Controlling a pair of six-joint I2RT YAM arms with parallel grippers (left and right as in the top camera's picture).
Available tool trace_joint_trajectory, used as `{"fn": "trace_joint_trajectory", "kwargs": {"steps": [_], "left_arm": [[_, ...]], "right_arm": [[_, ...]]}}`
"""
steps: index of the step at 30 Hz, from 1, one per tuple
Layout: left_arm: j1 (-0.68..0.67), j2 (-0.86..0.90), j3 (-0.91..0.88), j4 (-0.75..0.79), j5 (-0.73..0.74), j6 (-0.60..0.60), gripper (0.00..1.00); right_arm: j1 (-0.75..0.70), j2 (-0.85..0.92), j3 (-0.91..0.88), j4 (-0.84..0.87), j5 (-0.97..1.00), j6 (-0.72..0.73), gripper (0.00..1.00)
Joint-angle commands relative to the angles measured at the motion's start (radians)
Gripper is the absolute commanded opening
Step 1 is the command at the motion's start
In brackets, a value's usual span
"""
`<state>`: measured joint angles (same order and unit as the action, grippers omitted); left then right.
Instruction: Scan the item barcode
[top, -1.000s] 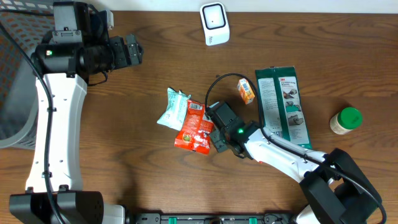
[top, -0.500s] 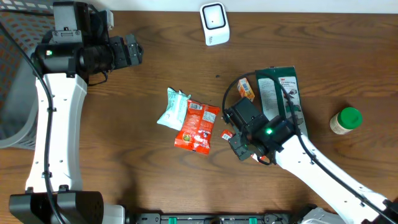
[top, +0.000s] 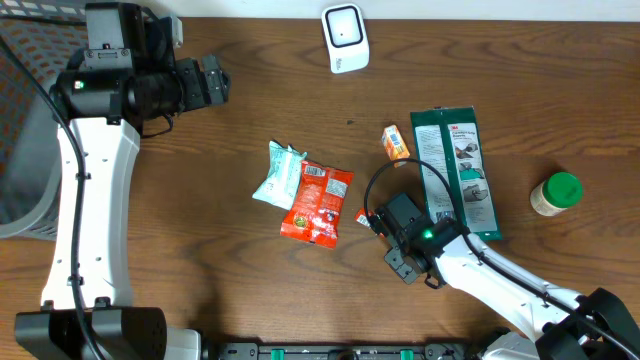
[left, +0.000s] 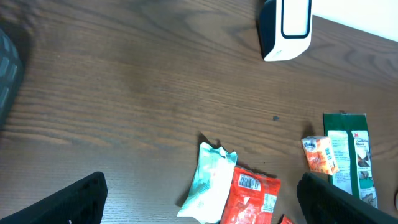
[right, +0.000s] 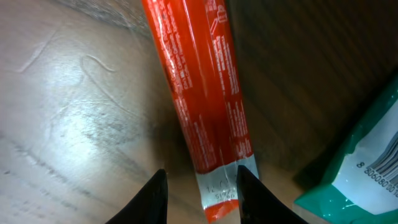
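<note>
Right tool (right: 200, 190) low over the brown wooden surface (top: 200, 250), fingers parted partway, astride the near end of a slim red stick packet (right: 199, 93). One finger close against the packet's edge, the other clear of it; no squeeze to be seen. Red stick packet on the surface, just right of a red snack bag (top: 318, 202) and just left of a tall green 3M pack (top: 457, 170). Against the snack bag's left side, overlapped by it, a pale green packet (top: 277, 175). Above the right tool, beside the 3M pack's top corner, a small orange box (top: 396, 145). Far right, well apart from the rest, a green-lidded jar (top: 556, 194). At the far edge of the surface, upright, a white barcode scanner (top: 343, 37), well apart from the stick packet. Left tool (left: 200, 190) raised at the upper left, spread fully wide, holding nothing, its camera looking down on the scanner and the packets.
</note>
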<state>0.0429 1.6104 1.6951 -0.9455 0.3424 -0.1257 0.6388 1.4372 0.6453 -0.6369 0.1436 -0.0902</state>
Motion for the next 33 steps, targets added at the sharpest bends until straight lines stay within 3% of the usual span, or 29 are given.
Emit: {"fn": "trace_joint_trajectory", "kwargs": {"steps": [1, 7, 13, 22, 24, 26, 27, 33], "left_arm": [[0.0, 0.003, 0.011, -0.004, 0.009, 0.01, 0.98], [0.0, 0.003, 0.011, -0.004, 0.009, 0.01, 0.97], [0.0, 0.003, 0.011, -0.004, 0.009, 0.01, 0.97], [0.0, 0.003, 0.011, -0.004, 0.009, 0.01, 0.97], [0.0, 0.003, 0.011, -0.004, 0.009, 0.01, 0.97], [0.0, 0.003, 0.011, -0.004, 0.009, 0.01, 0.97], [0.0, 0.003, 0.011, -0.004, 0.009, 0.01, 0.97], [0.0, 0.003, 0.011, -0.004, 0.009, 0.01, 0.98]], "right_arm": [[-0.007, 0.003, -0.039, 0.03, 0.031, -0.034, 0.32], [-0.007, 0.003, -0.07, 0.081, 0.032, -0.047, 0.39], [-0.007, 0.003, -0.072, 0.105, 0.022, -0.047, 0.29], [-0.007, 0.003, -0.13, 0.141, -0.053, -0.046, 0.29], [-0.007, 0.003, -0.137, 0.146, -0.1, -0.046, 0.22], [-0.007, 0.003, -0.137, 0.147, -0.126, -0.045, 0.04], [-0.007, 0.003, -0.137, 0.148, -0.127, -0.043, 0.01], [-0.007, -0.026, -0.08, 0.106, -0.174, 0.047, 0.01]]}}
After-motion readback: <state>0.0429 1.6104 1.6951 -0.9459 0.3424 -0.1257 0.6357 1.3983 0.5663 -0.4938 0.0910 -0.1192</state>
